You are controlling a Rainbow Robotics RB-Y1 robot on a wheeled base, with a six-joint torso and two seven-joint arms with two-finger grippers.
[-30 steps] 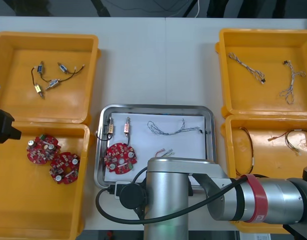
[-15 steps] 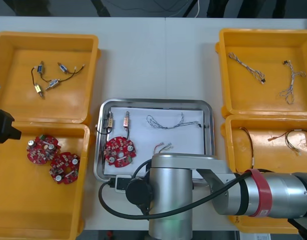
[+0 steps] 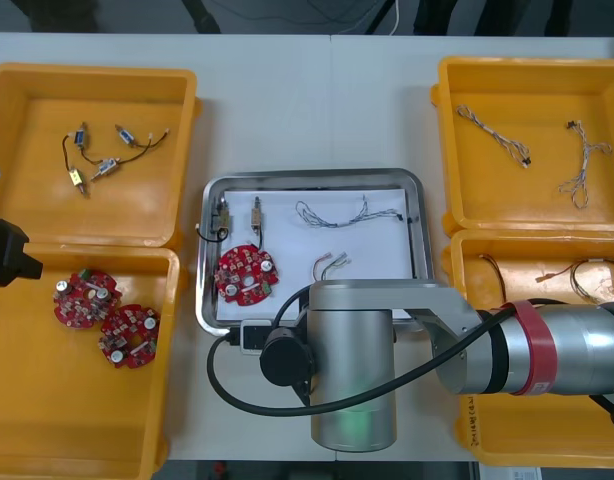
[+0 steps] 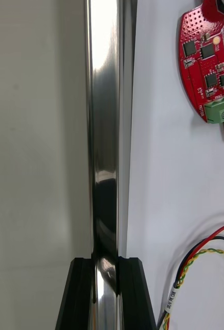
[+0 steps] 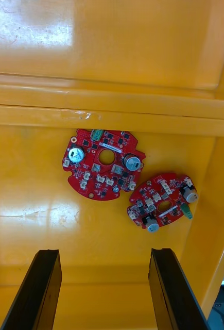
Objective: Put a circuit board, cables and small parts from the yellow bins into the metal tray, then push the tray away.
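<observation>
We see the right gripper (image 4: 106, 264) at the near rim of the shiny metal tray (image 3: 419, 212). Its two black fingers are closed on that rim, with the bright edge pinched between them. From above, the silver right arm (image 3: 357, 370) lies across the tray's near edge and covers the grip.

The tray sits mid-way on the light table (image 3: 287, 110), between the yellow bins, and its floor is white. Inside it a round red circuit board (image 3: 246, 275) lies at the near left, with two small metal parts (image 3: 225, 218) beyond it by the far left corner. A twisted blue and white cable (image 3: 347, 211) runs along the far side, and a red and yellow cable (image 3: 329, 263) lies near the middle, just beside the arm.

The left gripper (image 5: 104, 258) hangs over the near left bin (image 3: 67, 400), fingers spread wide with nothing between them. Below it a second red board (image 5: 102, 164) and a third red board (image 5: 160, 201) lie just beside each other.

The far left bin (image 3: 137, 200) holds small parts on black cables (image 3: 107, 160). The far right bin (image 3: 507, 195) holds pale twisted cables, and the near right bin (image 3: 522, 262) holds red and yellow ones.
</observation>
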